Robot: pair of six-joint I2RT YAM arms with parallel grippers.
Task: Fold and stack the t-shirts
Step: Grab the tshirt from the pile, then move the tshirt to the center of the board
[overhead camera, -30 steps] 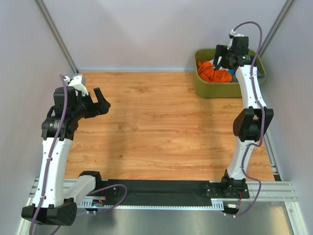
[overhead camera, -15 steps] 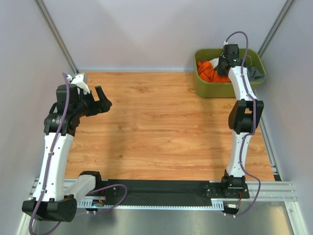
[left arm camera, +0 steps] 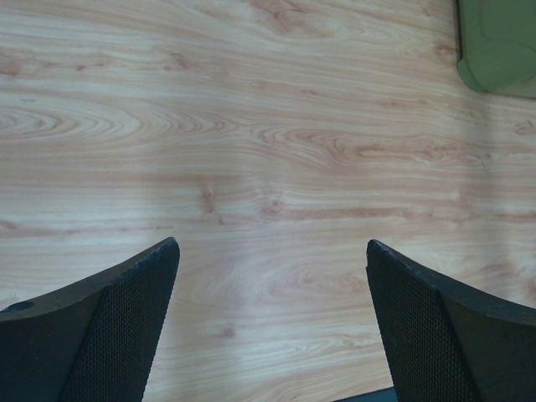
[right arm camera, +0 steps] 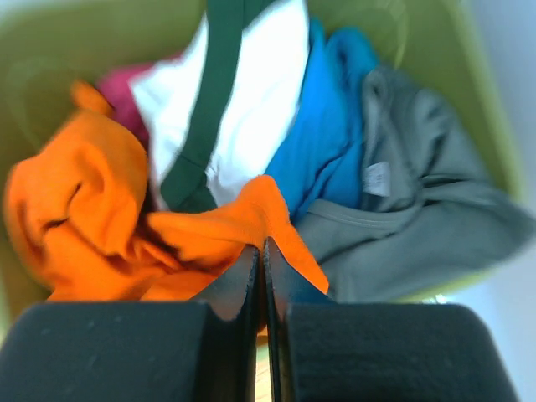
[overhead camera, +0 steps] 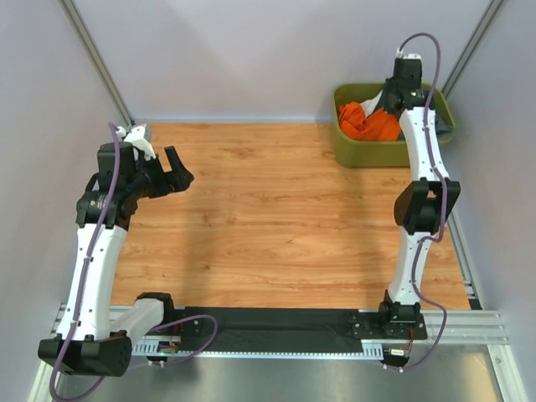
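Observation:
Several t-shirts lie crumpled in an olive-green tub (overhead camera: 368,155) at the table's far right corner. The orange t-shirt (right arm camera: 92,209) lies at the left of the pile, and a fold of it is pinched at the tips of my right gripper (right arm camera: 261,244), which is shut on it inside the tub (right arm camera: 50,42). From above, the orange t-shirt (overhead camera: 373,126) bulges beside the right gripper (overhead camera: 387,107). A white shirt with green trim (right arm camera: 251,109), a blue one (right arm camera: 322,142) and a grey one (right arm camera: 419,226) lie behind it. My left gripper (overhead camera: 177,167) hangs open over bare wood, with nothing between its fingers (left arm camera: 134,318).
The wooden table (overhead camera: 268,218) is walled at the back and both sides. A corner of the tub (left arm camera: 498,50) shows at the upper right of the left wrist view. A black rail (overhead camera: 276,328) carrying the arm bases runs along the near edge.
My right gripper has closed from wide open onto a fold of the orange t-shirt in the tub, its wrist shifting slightly. The left arm has barely moved.

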